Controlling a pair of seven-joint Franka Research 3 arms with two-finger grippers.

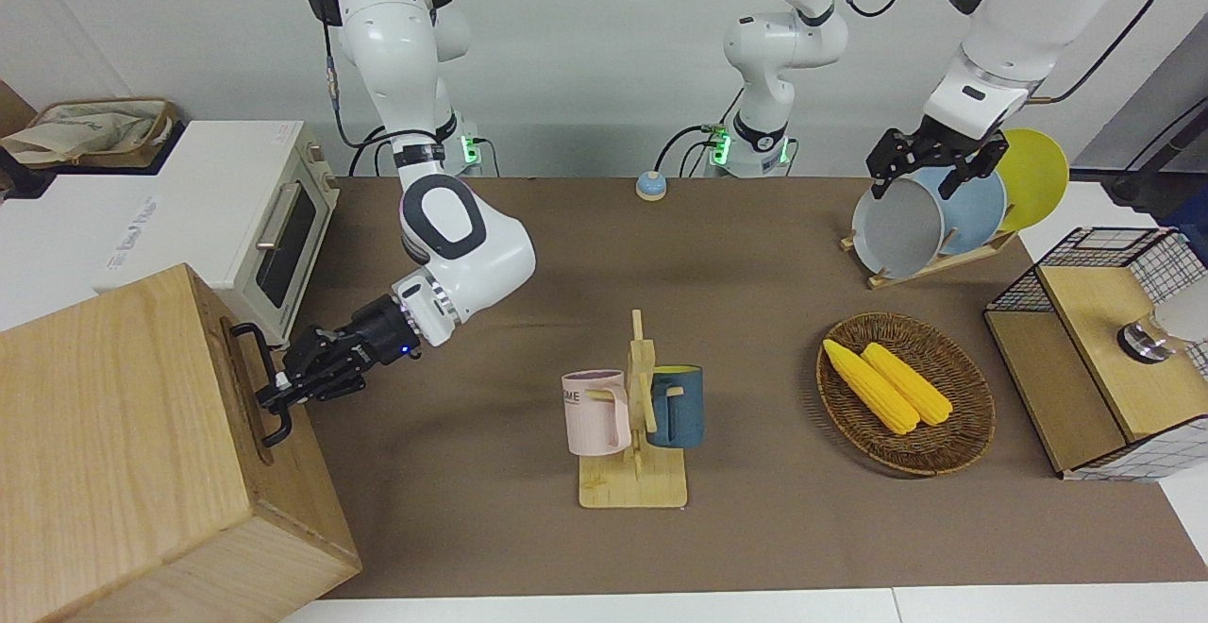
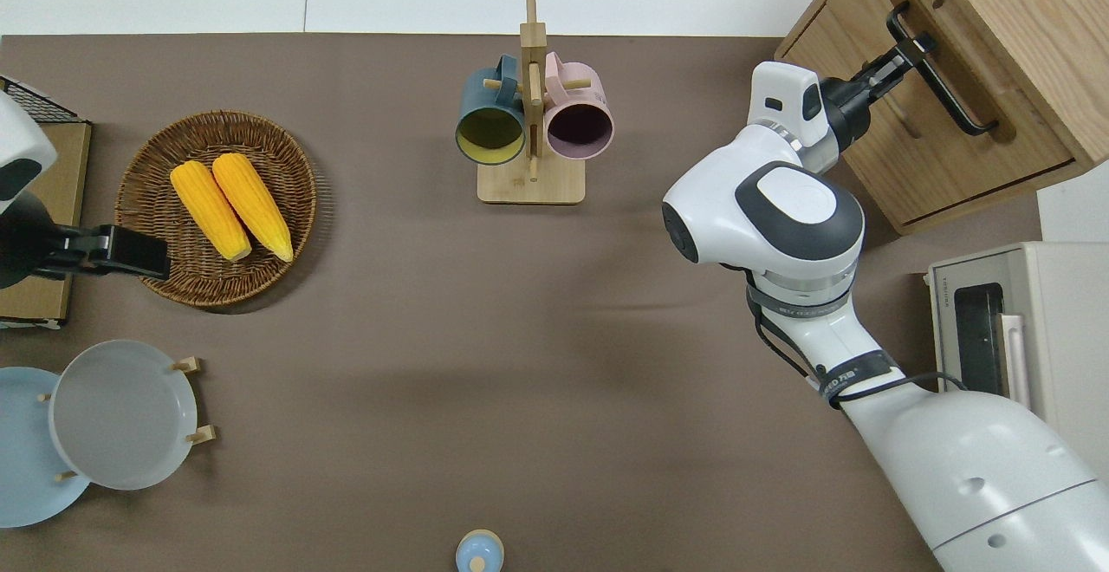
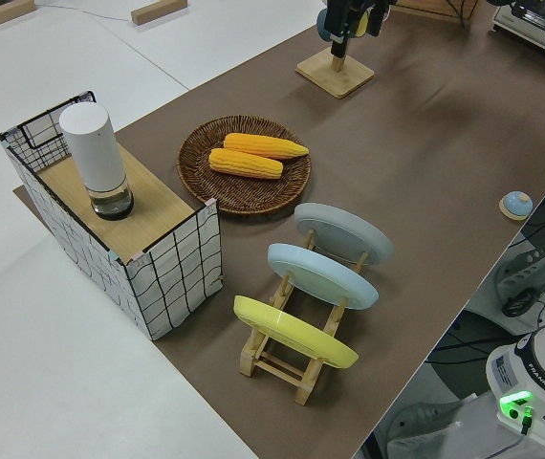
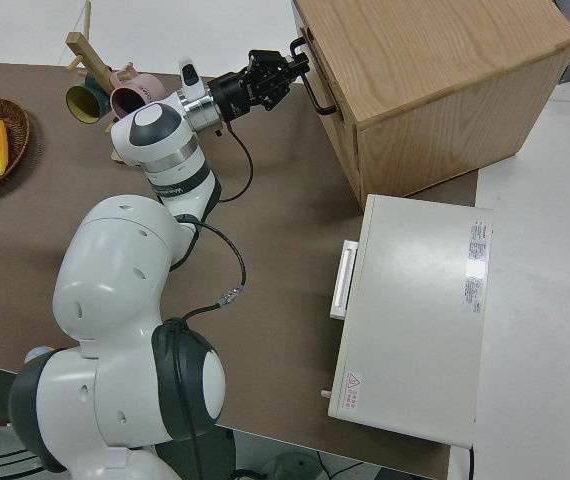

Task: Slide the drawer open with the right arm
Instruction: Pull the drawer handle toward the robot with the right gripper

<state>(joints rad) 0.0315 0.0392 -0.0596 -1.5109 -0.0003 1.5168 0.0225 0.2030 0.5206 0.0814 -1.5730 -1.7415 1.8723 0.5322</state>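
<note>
One tool (image 1: 280, 392) grips the drawer (image 1: 247, 387) handle (image 1: 263, 383).

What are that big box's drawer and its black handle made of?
The drawer looks like light, unpainted wood, with visible grain. Its handle, where the right gripper is, seems to be black metal, a thin matte bar, though coated plastic can't be ruled out.
</note>
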